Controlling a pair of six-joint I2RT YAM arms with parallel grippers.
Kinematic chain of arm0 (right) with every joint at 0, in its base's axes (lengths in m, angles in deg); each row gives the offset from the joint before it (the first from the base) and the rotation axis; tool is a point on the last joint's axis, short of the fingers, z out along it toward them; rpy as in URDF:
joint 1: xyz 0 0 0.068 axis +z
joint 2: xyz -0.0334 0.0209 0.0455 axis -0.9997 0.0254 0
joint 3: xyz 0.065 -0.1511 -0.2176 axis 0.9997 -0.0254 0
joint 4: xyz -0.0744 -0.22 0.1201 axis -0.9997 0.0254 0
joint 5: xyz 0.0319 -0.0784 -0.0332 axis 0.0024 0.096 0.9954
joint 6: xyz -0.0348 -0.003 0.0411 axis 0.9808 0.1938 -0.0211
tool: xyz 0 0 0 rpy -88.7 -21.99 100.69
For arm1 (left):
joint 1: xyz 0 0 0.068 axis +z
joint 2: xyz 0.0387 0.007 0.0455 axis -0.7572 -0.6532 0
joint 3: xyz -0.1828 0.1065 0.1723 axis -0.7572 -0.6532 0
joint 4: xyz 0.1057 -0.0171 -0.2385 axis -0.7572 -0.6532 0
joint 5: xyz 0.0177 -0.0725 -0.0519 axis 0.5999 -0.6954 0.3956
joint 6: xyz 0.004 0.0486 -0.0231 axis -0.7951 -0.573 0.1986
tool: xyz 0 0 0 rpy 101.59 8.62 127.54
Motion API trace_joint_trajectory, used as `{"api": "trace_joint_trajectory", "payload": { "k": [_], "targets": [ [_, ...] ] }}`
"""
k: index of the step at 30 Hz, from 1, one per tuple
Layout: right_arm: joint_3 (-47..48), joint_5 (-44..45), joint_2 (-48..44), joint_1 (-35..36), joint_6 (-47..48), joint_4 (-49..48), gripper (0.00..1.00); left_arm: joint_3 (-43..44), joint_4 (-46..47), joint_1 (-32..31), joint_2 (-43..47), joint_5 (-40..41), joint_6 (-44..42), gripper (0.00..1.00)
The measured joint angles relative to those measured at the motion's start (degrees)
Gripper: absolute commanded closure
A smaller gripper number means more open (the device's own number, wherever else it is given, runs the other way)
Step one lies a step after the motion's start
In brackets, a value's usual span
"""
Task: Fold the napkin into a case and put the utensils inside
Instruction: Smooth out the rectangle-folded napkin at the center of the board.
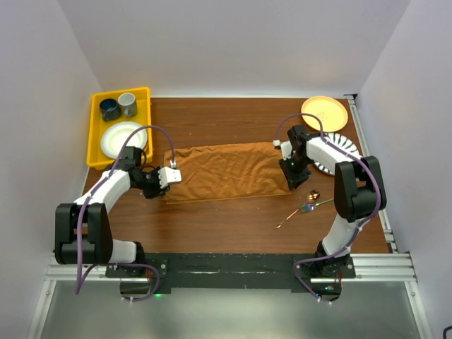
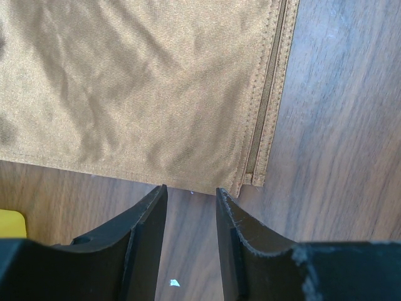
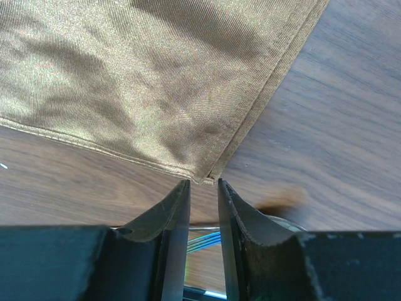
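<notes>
The rust-brown napkin [image 1: 229,173] lies folded into a long rectangle across the middle of the wooden table. My left gripper [image 1: 173,175] sits at its left end. In the left wrist view that gripper [image 2: 192,188] is open over bare wood, its tips just short of the napkin [image 2: 138,81] hem. At the napkin's right near corner is my right gripper [image 1: 293,178]. Seen from its wrist, the right gripper [image 3: 203,182] is narrowly open and empty, the napkin [image 3: 156,75] corner right at its tips. The utensils [image 1: 305,208] lie on the wood to the right; their tines [image 3: 203,239] show under the jaws.
A yellow tray [image 1: 95,134] at the back left holds two mugs [image 1: 118,106] and a white plate [image 1: 123,138]. At the back right lie a yellow plate [image 1: 324,111] and a ribbed white plate [image 1: 340,150] partly under the right arm.
</notes>
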Motion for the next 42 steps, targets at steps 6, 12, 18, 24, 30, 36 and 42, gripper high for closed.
{"api": "trace_joint_trajectory", "payload": {
  "k": [6,12,18,24,30,36,42],
  "targets": [
    [0.00,-0.33,1.14,-0.02,-0.31,-0.50,0.75,0.00,0.02,0.00,0.00,0.02,0.00,0.58],
    [-0.02,-1.07,2.67,-0.02,-0.42,-1.20,0.78,0.00,0.04,0.00,-0.31,0.20,0.02,0.58],
    [-0.02,-1.27,2.69,-0.07,-0.57,-1.29,0.92,0.02,0.04,0.00,-0.66,0.52,0.13,0.58],
    [0.07,-1.31,2.67,-0.07,-0.57,-1.09,1.00,0.07,-0.04,0.02,-0.70,1.27,-0.09,0.58],
    [1.09,-1.36,2.34,-0.07,-0.48,0.85,1.00,1.18,-0.55,0.07,-1.38,1.57,-0.11,0.56],
    [1.77,-1.25,0.35,-0.04,-0.26,2.36,1.00,1.60,-0.74,0.07,-1.38,1.73,-1.14,0.56],
    [1.79,-1.22,0.24,-0.07,-0.13,2.45,1.00,2.08,-3.87,0.07,-2.23,1.75,-6.14,0.54]
  ]
}}
